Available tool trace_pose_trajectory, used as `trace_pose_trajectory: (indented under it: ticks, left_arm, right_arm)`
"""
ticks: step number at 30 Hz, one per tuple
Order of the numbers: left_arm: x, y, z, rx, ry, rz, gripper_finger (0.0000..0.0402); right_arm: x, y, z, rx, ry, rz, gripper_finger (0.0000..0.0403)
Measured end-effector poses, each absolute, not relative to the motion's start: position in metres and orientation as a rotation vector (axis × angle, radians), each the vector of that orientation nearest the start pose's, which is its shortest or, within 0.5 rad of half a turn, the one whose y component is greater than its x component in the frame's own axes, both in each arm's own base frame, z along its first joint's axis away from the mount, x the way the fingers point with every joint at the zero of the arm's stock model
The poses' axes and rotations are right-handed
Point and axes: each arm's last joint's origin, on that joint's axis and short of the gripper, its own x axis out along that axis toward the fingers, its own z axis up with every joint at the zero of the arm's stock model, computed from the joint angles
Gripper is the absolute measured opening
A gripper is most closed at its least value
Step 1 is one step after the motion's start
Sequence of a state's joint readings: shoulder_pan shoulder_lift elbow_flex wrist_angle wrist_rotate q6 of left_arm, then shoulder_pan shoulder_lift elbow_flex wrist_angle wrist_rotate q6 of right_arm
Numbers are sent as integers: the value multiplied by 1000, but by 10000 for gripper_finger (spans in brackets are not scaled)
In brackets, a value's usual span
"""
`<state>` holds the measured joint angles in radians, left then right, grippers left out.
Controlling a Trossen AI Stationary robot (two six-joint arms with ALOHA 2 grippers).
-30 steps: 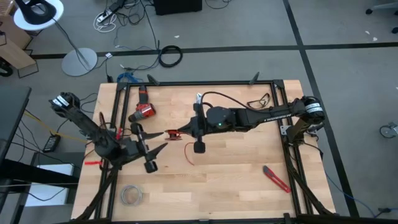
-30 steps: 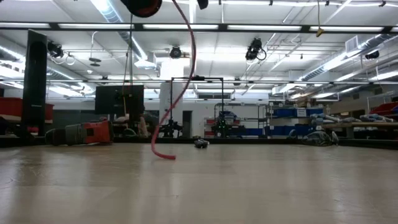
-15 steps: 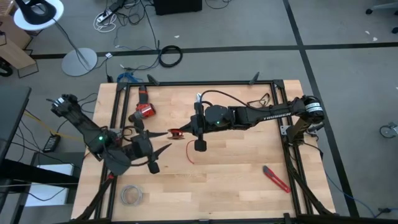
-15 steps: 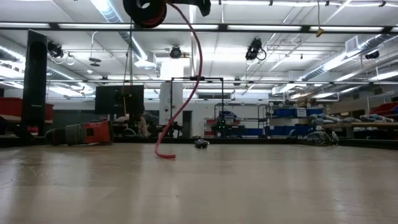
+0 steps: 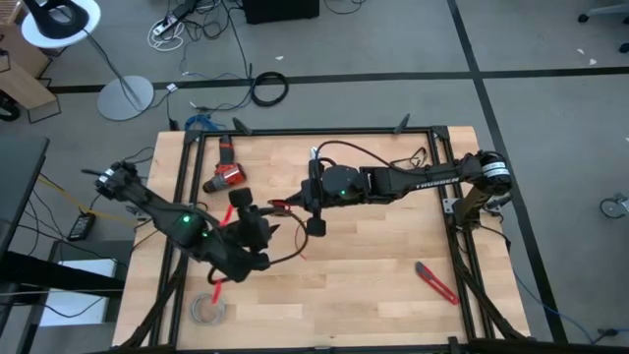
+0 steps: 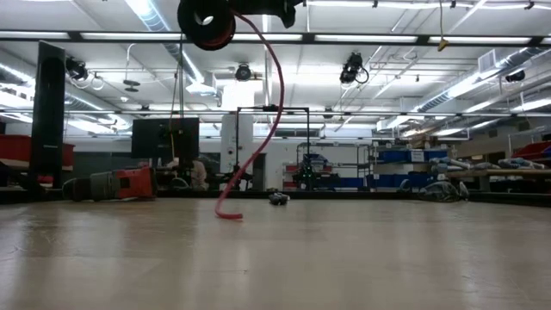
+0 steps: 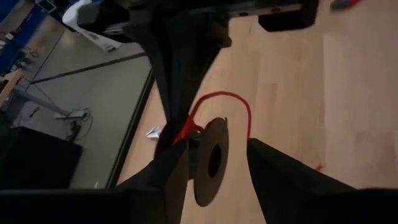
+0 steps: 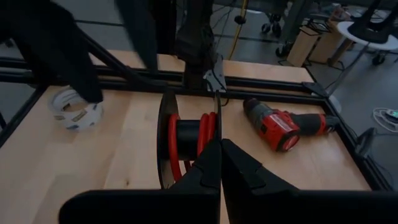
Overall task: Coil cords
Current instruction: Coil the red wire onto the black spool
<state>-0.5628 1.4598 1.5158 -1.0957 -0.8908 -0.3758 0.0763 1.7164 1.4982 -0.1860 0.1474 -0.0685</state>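
My left gripper [image 5: 263, 233] has swung in, fingers spread around the spool [image 7: 208, 163]; right gripper [image 5: 293, 206], closed, pinches the spool's rim near a drill [image 5: 226, 175].

Counted 1 red cord [image 5: 295, 248], 1 black spool [image 8: 186, 138] (cord wound on it), 1 red drill [image 5: 224, 175], 1 pale wire coil [image 5: 206, 308], 1 red-handled cutter [image 5: 435, 282], 2 arms w/ 2 grippers: left gripper [image 7: 214, 168], right gripper [image 8: 221, 163].
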Motion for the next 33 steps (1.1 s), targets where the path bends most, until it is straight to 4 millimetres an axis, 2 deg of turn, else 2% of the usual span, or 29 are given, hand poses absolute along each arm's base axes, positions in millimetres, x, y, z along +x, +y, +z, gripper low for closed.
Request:
trace_pose_trajectory:
  ticks: [14, 21, 33]
  left_arm:
    - [280, -118, 357, 428, 934, 497, 115]
    - [283, -113, 357, 413, 949, 505, 96]
    - [284, -110, 357, 429, 956, 505, 94]
  right_arm:
    - [398, 23, 331, -125, 421, -88, 0]
    - [398, 22, 331, -138, 424, -87, 0]
    - [398, 23, 331, -144, 418, -61, 0]
